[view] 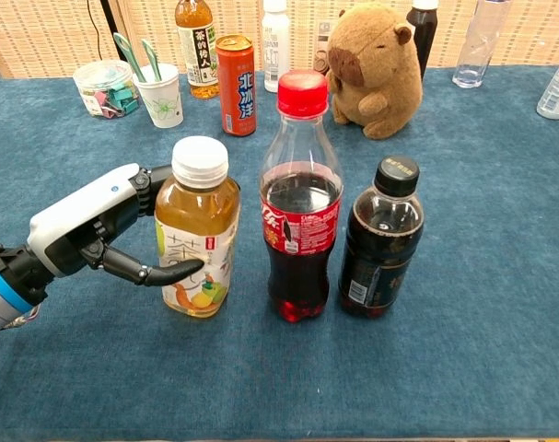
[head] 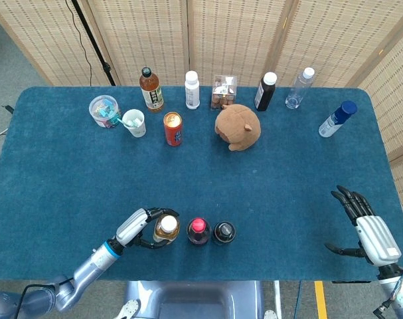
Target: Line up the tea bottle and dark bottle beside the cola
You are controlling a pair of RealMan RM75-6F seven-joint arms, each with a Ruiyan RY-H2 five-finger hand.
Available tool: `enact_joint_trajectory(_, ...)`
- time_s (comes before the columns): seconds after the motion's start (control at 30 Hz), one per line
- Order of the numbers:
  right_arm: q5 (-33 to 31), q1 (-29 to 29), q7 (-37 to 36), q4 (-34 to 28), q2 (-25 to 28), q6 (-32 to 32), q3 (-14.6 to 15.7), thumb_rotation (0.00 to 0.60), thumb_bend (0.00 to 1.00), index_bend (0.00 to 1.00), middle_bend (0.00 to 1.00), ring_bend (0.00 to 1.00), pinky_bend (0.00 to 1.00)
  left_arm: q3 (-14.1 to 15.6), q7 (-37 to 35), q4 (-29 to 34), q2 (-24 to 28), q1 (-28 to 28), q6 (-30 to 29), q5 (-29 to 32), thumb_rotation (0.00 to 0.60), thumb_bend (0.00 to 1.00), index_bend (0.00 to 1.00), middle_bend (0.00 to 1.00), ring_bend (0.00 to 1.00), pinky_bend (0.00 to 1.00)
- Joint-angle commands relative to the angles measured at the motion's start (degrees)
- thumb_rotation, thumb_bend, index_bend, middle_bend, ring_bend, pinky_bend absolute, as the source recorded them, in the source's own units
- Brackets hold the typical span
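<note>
— Left robot hand [view: 95, 230]?
— Wrapped around the tea bottle [view: 198, 230], thumb across the label, fingers curled behind. Holding it upright on the blue counter [view: 500, 350].

— Where relative to the cola [view: 300, 198]?
— Just beside it, on its left in the chest view, a narrow gap between. Seen from the head view as the white cap [head: 166, 223] next to the red cap [head: 198, 226].

— And the dark bottle [view: 381, 239]?
— Standing on the other side of the cola, nearly touching, black cap on top. All three in a row near the front edge of the counter.

— Right robot hand [head: 367, 232]?
— Only in the head view, far right near the counter's corner. Fingers spread, gripping nothing, well apart from the bottles.

— Anything else back there?
— Far side of the counter: a plush capybara [view: 376, 69], an orange can [view: 236, 85], a paper cup [view: 159, 95] with utensils in it, a tub [view: 101, 87] of clips beside that. Behind them a brown tea bottle [head: 150, 90], a white bottle [head: 192, 90], a small clear box [head: 224, 91], a dark bottle with a white cap [head: 265, 91], a clear bottle [head: 299, 88]. Off to the right, a blue-capped bottle [head: 336, 119], tilted in the head view.
</note>
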State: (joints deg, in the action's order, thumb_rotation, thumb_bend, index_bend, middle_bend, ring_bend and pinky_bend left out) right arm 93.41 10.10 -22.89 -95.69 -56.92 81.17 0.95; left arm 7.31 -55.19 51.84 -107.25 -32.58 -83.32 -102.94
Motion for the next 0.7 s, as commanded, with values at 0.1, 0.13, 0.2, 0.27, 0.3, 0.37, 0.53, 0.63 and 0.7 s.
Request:
enact_joint_trajectory(0.1, 0.0, 0.0, -0.5, -0.1, -0.2, 0.0, -0.1, 0.600, 0.00, 0.00, 0.00, 0.00, 0.00, 1.2, -1.5, 0.4, 1.2, -0.7, 0.2, -0.9, 0.600, 0.29, 0.15, 0.07, 0.08, 0.25)
enact_joint_trajectory(0.13, 0.0, 0.0, -0.6, -0.1, -0.2, 0.0, -0.1, 0.600, 0.00, 0.00, 0.00, 0.00, 0.00, 1.5, -1.5, 0.5, 1.5, -0.9, 0.4, -1.1, 0.600, 0.29, 0.14, 0.05, 0.06, 0.24)
enact_joint_trajectory(0.2, 0.0, 0.0, -0.4, -0.1, -0.3, 0.0, -0.2, 0.600, 0.00, 0.00, 0.00, 0.00, 0.00, 1.5, -1.3, 0.7, 1.7, -0.9, 0.3, -1.1, 0.600, 0.28, 0.07, 0.01, 0.04, 0.23)
enact_joint_trajectory(0.27, 0.0, 0.0, -0.4, -0.1, -0.3, 0.1, -0.2, 0.600, 0.00, 0.00, 0.00, 0.00, 0.00, 1.4, -0.8, 0.6, 1.8, -0.8, 0.0, -1.0, 0.600, 0.28, 0.02, 0.00, 0.03, 0.21)
enact_joint_trajectory(0.3, 0.0, 0.0, -0.3, -0.1, -0.3, 0.1, -0.3, 0.600, 0.00, 0.00, 0.00, 0.00, 0.00, 1.5, -0.7, 0.7, 1.9, -0.7, -0.1, -1.0, 0.600, 0.28, 0.00, 0.00, 0.02, 0.20)
enact_joint_trajectory(0.37, 0.1, 0.0, -0.3, -0.1, -0.4, 0.1, -0.3, 0.600, 0.00, 0.00, 0.00, 0.00, 0.00, 1.6, -1.1, 0.9, 2.2, -0.6, -0.7, -1.1, 0.600, 0.27, 0.00, 0.00, 0.01, 0.20)
enact_joint_trajectory(0.53, 0.1, 0.0, -0.1, -0.2, -0.4, 0.0, -0.3, 0.600, 0.00, 0.00, 0.00, 0.00, 0.00, 1.8, -1.8, 1.2, 2.9, 0.1, -2.4, -1.1, 0.600, 0.27, 0.00, 0.00, 0.00, 0.18)
enact_joint_trajectory(0.63, 0.1, 0.0, 0.1, -0.2, -0.3, -0.1, -0.3, 0.600, 0.00, 0.00, 0.00, 0.00, 0.00, 1.7, -3.3, 2.2, 4.5, 0.7, -4.9, -1.2, 0.600, 0.26, 0.00, 0.00, 0.00, 0.13)
enact_joint_trajectory(0.7, 0.2, 0.0, 0.3, -0.3, -0.3, -0.1, -0.2, 0.600, 0.00, 0.00, 0.00, 0.00, 0.00, 1.5, -3.2, 2.9, 5.5, 1.1, -6.0, -1.1, 0.600, 0.26, 0.00, 0.00, 0.00, 0.11)
